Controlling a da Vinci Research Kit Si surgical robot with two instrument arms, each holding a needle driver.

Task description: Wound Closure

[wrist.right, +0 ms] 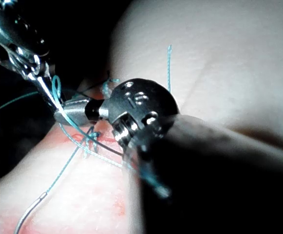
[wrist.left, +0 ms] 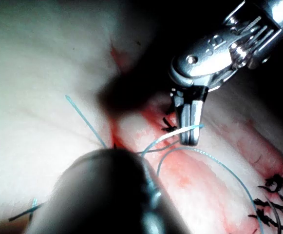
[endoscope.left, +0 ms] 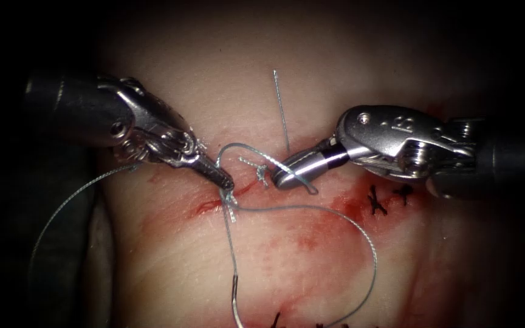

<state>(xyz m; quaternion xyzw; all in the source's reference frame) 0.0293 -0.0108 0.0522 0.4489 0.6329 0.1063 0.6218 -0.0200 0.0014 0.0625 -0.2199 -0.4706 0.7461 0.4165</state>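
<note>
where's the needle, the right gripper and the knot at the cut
needle (endoscope.left: 235, 299), endoscope view, swaged end lying free on the tissue
right gripper (endoscope.left: 279, 177), endoscope view, tip, shut and empty, thread looped over the fingers
knot (endoscope.left: 231, 200), endoscope view, thread knot at the cut

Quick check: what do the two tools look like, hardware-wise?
Both are shiny silver metal wristed tools on dark cylindrical shafts. The left arm's tool has thin drive cables at its wrist and slim tapered fingers. The right arm's tool has a rounded clevis stamped with numerals, a black band and blunt fingers.
</note>
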